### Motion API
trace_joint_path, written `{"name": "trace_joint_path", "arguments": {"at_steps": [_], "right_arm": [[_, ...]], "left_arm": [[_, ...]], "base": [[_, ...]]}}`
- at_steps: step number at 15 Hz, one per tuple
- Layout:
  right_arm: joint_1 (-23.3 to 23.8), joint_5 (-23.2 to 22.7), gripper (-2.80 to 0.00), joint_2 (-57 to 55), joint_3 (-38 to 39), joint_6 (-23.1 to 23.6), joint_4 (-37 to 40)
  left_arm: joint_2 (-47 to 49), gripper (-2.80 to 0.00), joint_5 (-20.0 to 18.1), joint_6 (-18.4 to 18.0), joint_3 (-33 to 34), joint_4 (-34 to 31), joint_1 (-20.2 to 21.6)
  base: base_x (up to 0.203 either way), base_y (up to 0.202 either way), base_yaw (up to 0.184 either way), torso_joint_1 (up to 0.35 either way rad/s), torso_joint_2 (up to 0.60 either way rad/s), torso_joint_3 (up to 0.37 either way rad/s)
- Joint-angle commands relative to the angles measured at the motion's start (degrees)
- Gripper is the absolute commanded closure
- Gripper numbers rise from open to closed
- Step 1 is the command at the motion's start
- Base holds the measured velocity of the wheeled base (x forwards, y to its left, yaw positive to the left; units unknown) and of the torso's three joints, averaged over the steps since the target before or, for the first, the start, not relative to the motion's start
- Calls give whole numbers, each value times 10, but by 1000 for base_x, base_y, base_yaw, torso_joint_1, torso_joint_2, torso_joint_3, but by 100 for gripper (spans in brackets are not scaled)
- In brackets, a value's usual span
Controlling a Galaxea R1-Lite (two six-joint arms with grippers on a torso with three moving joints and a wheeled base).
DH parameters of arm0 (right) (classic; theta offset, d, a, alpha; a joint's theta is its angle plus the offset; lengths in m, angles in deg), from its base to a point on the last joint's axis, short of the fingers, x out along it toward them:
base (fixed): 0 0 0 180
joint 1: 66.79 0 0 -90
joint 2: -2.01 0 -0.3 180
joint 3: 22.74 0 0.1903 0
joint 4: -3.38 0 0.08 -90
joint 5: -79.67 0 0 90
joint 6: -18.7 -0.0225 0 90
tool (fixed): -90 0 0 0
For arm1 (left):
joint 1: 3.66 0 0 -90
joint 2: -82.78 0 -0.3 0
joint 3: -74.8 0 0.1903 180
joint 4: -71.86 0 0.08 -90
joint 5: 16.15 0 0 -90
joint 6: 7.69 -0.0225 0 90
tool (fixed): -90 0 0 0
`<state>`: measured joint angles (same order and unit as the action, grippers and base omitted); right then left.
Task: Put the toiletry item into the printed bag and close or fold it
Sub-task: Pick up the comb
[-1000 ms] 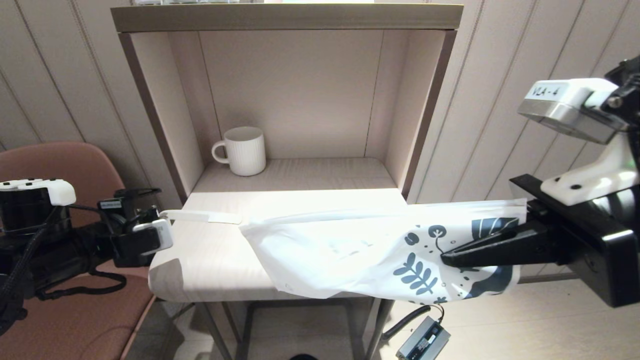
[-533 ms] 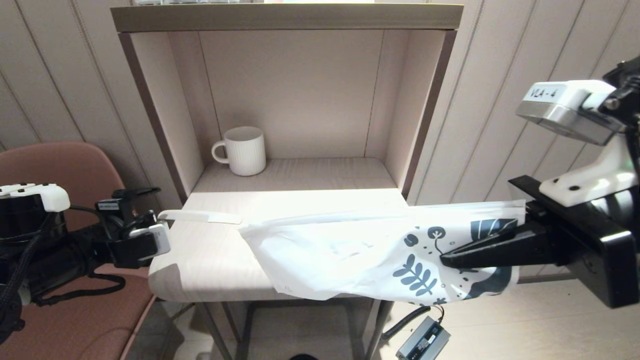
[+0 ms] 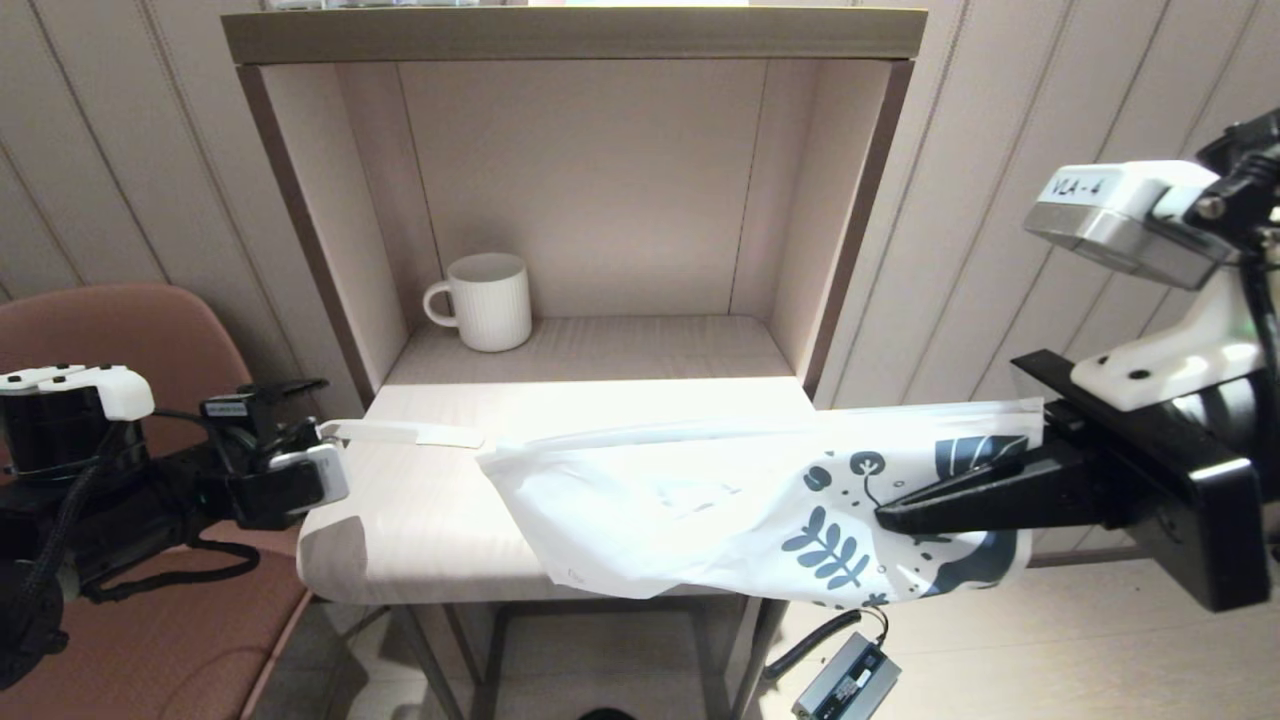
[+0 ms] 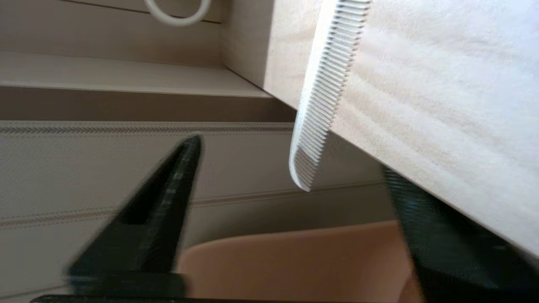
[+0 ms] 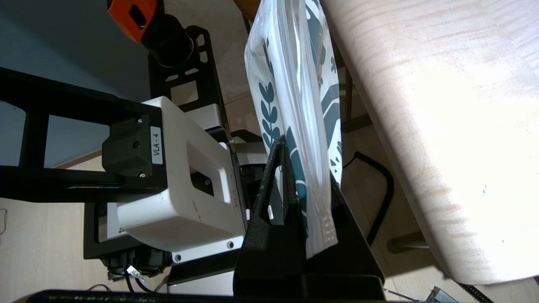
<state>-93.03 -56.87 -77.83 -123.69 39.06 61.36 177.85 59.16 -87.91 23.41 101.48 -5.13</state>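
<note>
The toiletry item, a white comb [image 3: 400,432], lies flat at the table's left side, and its toothed end [image 4: 324,92] sticks out past the edge. My left gripper [image 3: 300,455] is open beside that edge. The overhanging comb tip sits between its fingers [image 4: 292,158] and touches neither. The printed bag [image 3: 700,500] lies across the table's front right, its leaf-printed end hanging past the right edge. My right gripper [image 3: 885,515] is shut on that printed end, with the bag [image 5: 290,84] pinched between its fingertips [image 5: 303,147].
A white ribbed mug [image 3: 488,300] stands in the open cubby behind the table top [image 3: 420,530]. A pink chair [image 3: 150,620] sits under my left arm. A power adapter [image 3: 845,685] and its cable lie on the floor below the bag.
My left gripper dipped slightly, then came back up to the comb's overhanging end. My right gripper and the bag's held end hardly moved.
</note>
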Motion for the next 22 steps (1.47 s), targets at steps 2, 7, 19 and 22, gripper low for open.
{"name": "trace_joint_path", "arguments": {"at_steps": [2,7,19,22], "right_arm": [[0,-3,0,-4,0,2,1],[0,-3,0,-5,1,2,1],[0,-2,0,2,1,1,2],[0,-3,0,8,3,0,2]], "left_arm": [[14,0,1,-4,-2,12,0],[20,0,0,-4,5,12,0],[-32,0,-1,92,-29,-16,-1],[-75,0,-1,94,-31,-82,0]], "base": [[0,0,0,0,0,0],[0,0,0,0,0,0],[0,0,0,0,0,0],[0,0,0,0,0,0]]}}
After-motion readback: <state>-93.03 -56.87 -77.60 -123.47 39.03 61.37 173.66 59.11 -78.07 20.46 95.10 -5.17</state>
